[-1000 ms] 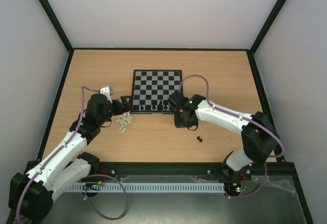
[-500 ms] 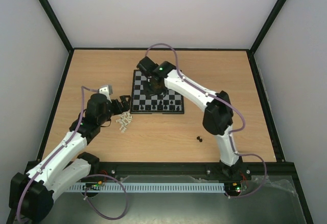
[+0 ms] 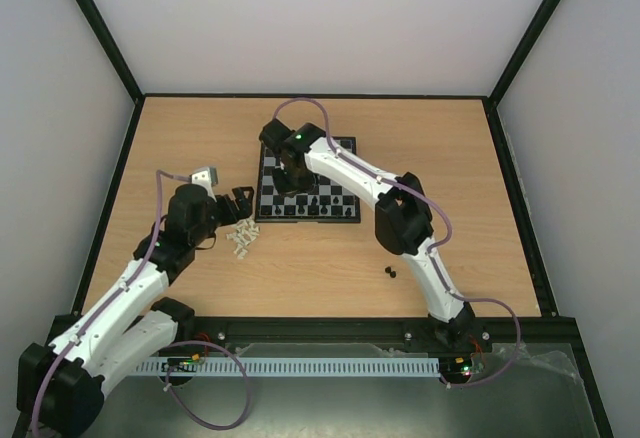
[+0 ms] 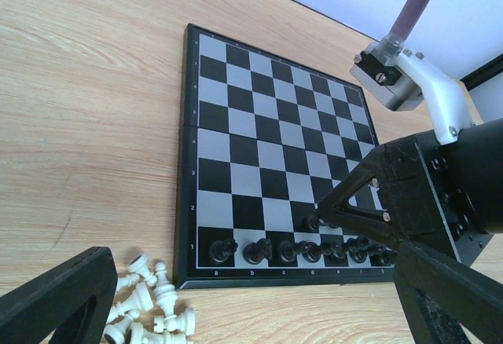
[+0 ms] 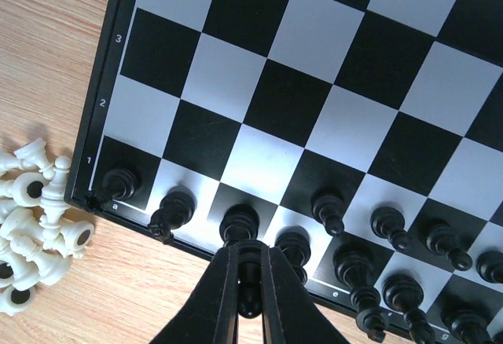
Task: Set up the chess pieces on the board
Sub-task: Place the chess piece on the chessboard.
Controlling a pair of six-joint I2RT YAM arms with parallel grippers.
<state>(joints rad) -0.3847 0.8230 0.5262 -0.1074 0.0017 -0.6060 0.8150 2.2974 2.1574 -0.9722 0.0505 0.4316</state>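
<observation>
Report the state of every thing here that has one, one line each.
board, lying flat on the table.
black pieces on the board, upright along its near edge.
white pieces, heaped on their sides off the board's corner.
loose black pieces, on the table, off the board.
right gripper, jaws shut on a black piece.
left gripper, jaws open, empty.

The table is light brown wood with thin lines in it. A black rail runs round its edge. Plain white walls stand behind it and at both sides. Along the bottom of the top view, a long white strip with slots lies on a grey metal shelf.
</observation>
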